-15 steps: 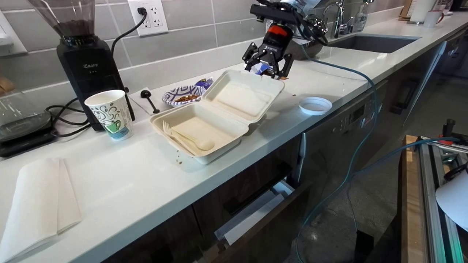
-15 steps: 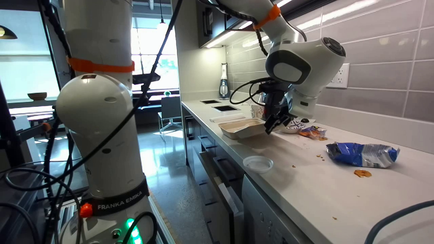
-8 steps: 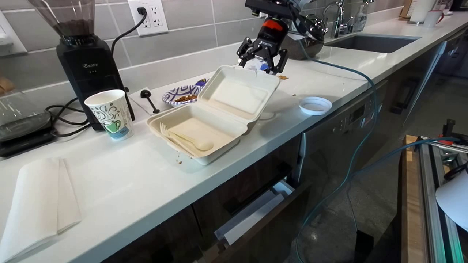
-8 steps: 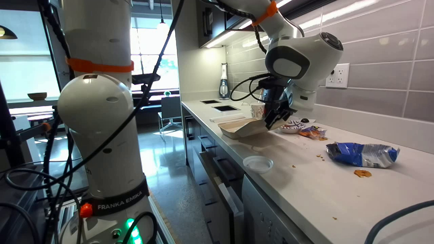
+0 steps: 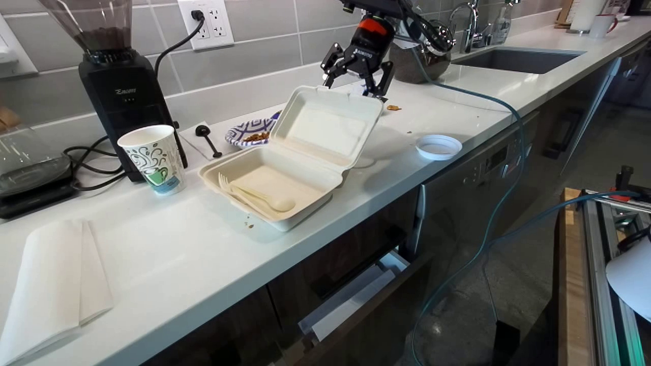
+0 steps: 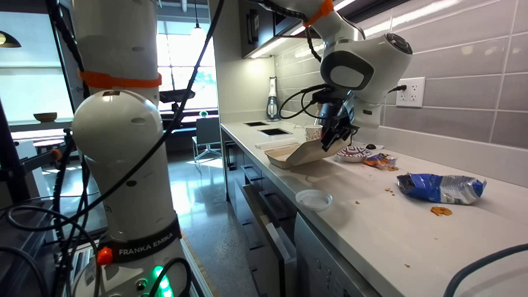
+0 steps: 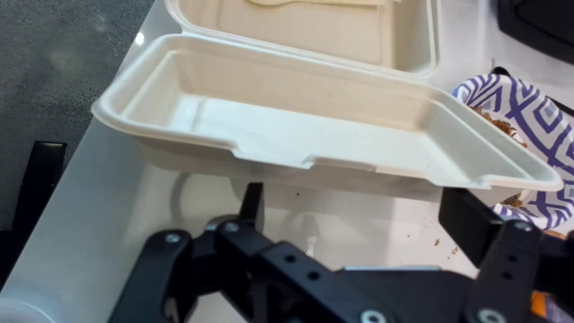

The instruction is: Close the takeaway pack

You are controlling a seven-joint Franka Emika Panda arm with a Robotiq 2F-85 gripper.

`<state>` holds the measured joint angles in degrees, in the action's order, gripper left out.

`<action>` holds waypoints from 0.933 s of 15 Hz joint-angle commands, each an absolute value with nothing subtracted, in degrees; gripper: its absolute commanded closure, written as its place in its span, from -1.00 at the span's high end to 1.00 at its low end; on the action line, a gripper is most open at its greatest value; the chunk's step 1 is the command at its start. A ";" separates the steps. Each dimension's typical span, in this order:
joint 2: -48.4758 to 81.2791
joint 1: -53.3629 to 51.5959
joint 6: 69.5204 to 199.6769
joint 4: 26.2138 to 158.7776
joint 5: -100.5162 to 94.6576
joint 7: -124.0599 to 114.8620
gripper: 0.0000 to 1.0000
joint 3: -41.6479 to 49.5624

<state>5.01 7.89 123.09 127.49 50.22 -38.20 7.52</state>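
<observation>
The takeaway pack, a cream hinged clamshell, stands open on the counter in both exterior views. Its base (image 5: 285, 178) holds a pale fork and spoon. Its lid (image 5: 330, 124) is tilted up on the hinge, leaning back from the base; it also shows in the wrist view (image 7: 291, 130). My gripper (image 5: 354, 90) is open, with nothing between its fingers, behind the lid's free edge. In the wrist view the gripper (image 7: 352, 195) has its fingers spread just beyond the lid's rim. One fingertip (image 7: 464, 211) overlaps the rim there; firm contact cannot be told.
A patterned paper cup (image 5: 155, 160) and a black grinder (image 5: 124, 96) stand beyond the base. A patterned bowl (image 5: 252, 133) sits by the lid's wall side. A small white dish (image 5: 438, 147) lies near the counter's front edge. A blue bag (image 6: 441, 188) lies farther along.
The lid has swung further upright, and the base has slid slightly toward the cup. My open gripper has moved the same way behind the lid.
</observation>
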 commanded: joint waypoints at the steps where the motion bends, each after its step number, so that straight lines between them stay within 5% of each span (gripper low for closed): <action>1: 3.96 7.53 121.44 127.60 49.97 -37.65 1.00 7.52; 14: 3.25 6.03 121.63 126.52 48.75 -37.71 1.00 6.27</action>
<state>3.78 6.38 123.08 126.91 49.87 -38.13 6.35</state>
